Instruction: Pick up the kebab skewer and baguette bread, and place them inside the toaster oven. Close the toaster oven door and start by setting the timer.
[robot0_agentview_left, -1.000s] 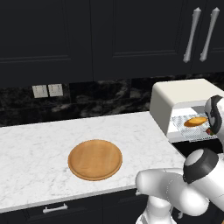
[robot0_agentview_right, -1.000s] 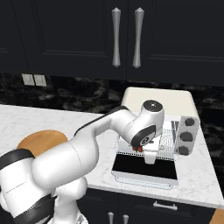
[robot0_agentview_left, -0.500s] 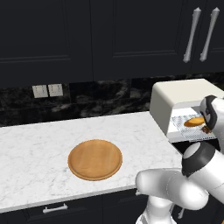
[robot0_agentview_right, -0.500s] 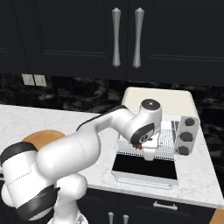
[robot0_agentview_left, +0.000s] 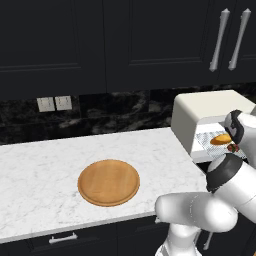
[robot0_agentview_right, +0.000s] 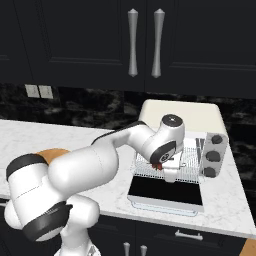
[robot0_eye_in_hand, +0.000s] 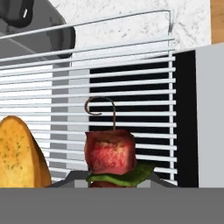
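Observation:
The cream-white toaster oven (robot0_agentview_right: 180, 114) stands on the counter with its dark glass door (robot0_agentview_right: 167, 190) folded down flat in front. The baguette bread (robot0_agentview_left: 221, 139) lies on the wire rack (robot0_agentview_right: 192, 170) inside the opening. My gripper (robot0_agentview_right: 169, 174) hangs just over the rack's front, shut on the kebab skewer (robot0_agentview_right: 156, 165). In the hand view a red meat chunk of the kebab skewer (robot0_eye_in_hand: 109, 154), with a green piece under it and a hooked wire end above, sits between my gripper (robot0_eye_in_hand: 111, 183). The baguette bread (robot0_eye_in_hand: 17, 154) is close on the left, and the wire rack (robot0_eye_in_hand: 131, 78) lies behind.
A round wooden board (robot0_agentview_left: 108, 182) lies bare on the white marble counter (robot0_agentview_left: 40, 170) left of the oven. Three round knobs (robot0_agentview_right: 214, 155) line the oven's right side. Dark cabinets with silver handles (robot0_agentview_right: 145, 42) hang above.
My hand, still holding the kebab skewer, has edged slightly further in over the rack and the arm's elbow has risen. The baguette bread has stayed put.

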